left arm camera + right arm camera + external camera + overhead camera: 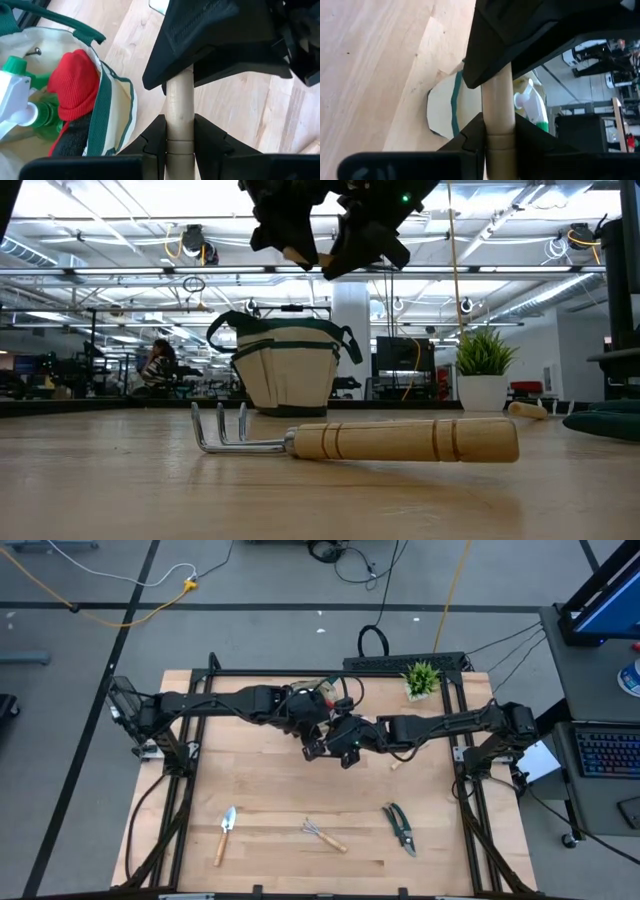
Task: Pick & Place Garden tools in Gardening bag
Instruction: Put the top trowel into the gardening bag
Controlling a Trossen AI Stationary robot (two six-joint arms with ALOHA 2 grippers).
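Rake [360, 440] was lying closest to the low camera, on its side on the table [270, 790], prongs pointing up. From above, it sat in the front row between a trowel [226, 832] on the left side and the pruning shears [400, 828] on the right side, all well apart from each other.

Both arms met up over the middle of the table. The left gripper [180, 127] had its fingers pinched on a wooden-handled tool [180, 100], and the right gripper [499, 125] was pressed onto that same handle from the other end, fingers snug against both sides of the wood. Couldn't see the tool's metal end at all, so no idea which tool it was.

Gardening bag [288, 370] stood upright at the back of the table, just beside and below the two grippers. Inside it were the red-black glove [75, 80] and the green spray bottle [20, 100], touching each other. A little potted plant [421, 678] sat at the back right.
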